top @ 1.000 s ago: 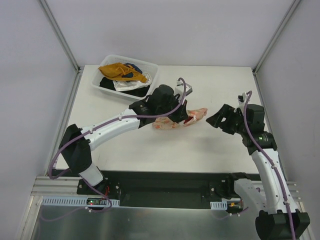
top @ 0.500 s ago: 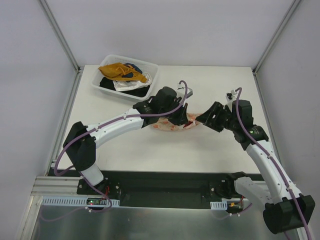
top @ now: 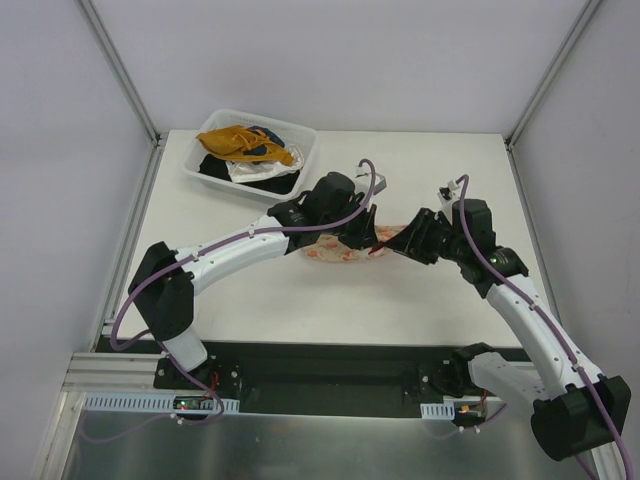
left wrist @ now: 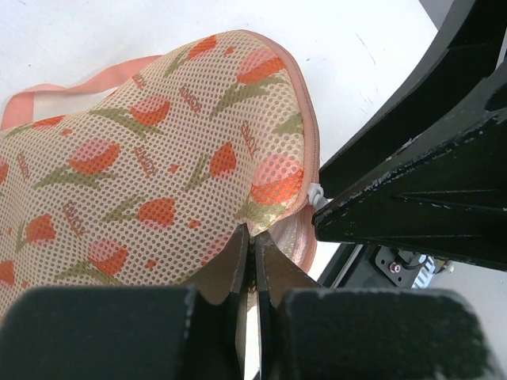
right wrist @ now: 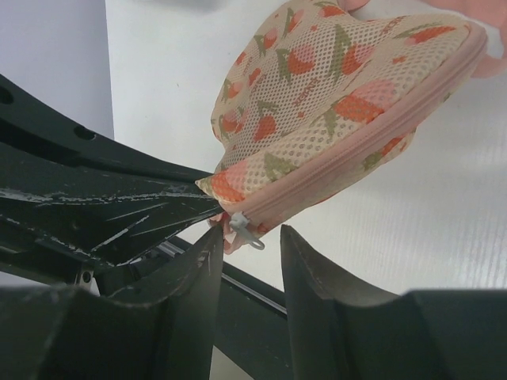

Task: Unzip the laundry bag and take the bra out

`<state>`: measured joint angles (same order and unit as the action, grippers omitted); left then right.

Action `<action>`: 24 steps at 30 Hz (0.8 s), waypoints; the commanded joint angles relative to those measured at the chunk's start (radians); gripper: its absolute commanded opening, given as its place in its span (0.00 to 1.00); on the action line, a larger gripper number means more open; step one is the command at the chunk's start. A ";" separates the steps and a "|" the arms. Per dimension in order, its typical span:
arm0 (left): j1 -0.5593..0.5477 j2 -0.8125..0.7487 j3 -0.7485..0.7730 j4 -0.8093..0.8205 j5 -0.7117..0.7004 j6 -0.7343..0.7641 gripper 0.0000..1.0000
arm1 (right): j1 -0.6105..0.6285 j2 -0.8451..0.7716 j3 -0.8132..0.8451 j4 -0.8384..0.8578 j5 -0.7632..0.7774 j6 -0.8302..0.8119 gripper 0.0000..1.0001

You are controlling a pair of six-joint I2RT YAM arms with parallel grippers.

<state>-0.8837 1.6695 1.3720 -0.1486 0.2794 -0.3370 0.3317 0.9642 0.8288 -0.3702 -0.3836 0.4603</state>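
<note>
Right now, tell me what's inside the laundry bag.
Nothing inside shows. The laundry bag is zipped closed along the visible rim, zipper pull at its end; the printed mesh hides any contents.

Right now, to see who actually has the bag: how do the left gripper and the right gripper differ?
Left gripper is shut, pinching the laundry bag's mesh edge; right gripper is open and holds nothing. Left gripper's fingers meet on fabric beside the zipper; right gripper's fingers stand apart with the zipper pull between them. Both meet at the same end of the bag.
</note>
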 commanded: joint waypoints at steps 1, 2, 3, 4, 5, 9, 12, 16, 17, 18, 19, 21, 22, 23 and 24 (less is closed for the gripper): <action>-0.001 0.002 0.039 0.018 0.017 -0.019 0.00 | 0.006 -0.015 0.013 0.017 -0.009 0.008 0.37; 0.000 0.004 0.039 0.020 0.017 -0.020 0.00 | 0.009 -0.024 0.013 0.016 0.002 0.008 0.36; -0.001 0.006 0.041 0.018 0.020 -0.020 0.00 | 0.006 -0.027 0.015 0.005 0.008 0.008 0.35; -0.001 0.007 0.042 0.018 0.020 -0.020 0.00 | 0.007 -0.031 0.018 -0.002 0.014 0.003 0.34; -0.001 0.007 0.042 0.018 0.023 -0.022 0.00 | 0.007 -0.032 0.021 -0.010 0.026 0.000 0.32; -0.001 0.009 0.048 0.018 0.023 -0.022 0.00 | 0.007 -0.036 0.033 -0.042 0.026 -0.009 0.19; -0.001 0.012 0.048 0.018 0.024 -0.022 0.00 | 0.007 -0.042 0.038 -0.053 0.031 -0.011 0.10; -0.001 0.013 0.042 0.018 0.024 -0.023 0.00 | 0.006 -0.044 0.046 -0.068 0.043 -0.017 0.01; -0.001 0.012 0.042 0.018 0.024 -0.023 0.00 | 0.006 -0.045 0.046 -0.070 0.052 -0.018 0.01; -0.001 0.013 0.036 0.018 0.023 -0.022 0.00 | 0.006 -0.047 0.049 -0.078 0.057 -0.025 0.01; -0.001 0.009 0.036 0.020 0.023 -0.022 0.00 | 0.007 -0.047 0.052 -0.082 0.061 -0.029 0.01; 0.000 0.009 0.027 0.018 0.023 -0.020 0.00 | 0.004 -0.054 0.055 -0.091 0.081 -0.034 0.01; 0.000 0.006 0.024 0.020 0.023 -0.020 0.00 | 0.006 -0.056 0.058 -0.095 0.090 -0.040 0.01; 0.002 0.004 0.024 0.018 0.024 -0.020 0.00 | 0.006 -0.058 0.061 -0.099 0.101 -0.044 0.01; 0.002 0.004 0.019 0.020 0.026 -0.019 0.00 | 0.006 -0.056 0.066 -0.113 0.107 -0.051 0.01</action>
<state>-0.8837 1.6852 1.3777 -0.1482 0.2844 -0.3496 0.3367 0.9325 0.8364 -0.4313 -0.3412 0.4400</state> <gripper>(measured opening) 0.010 0.018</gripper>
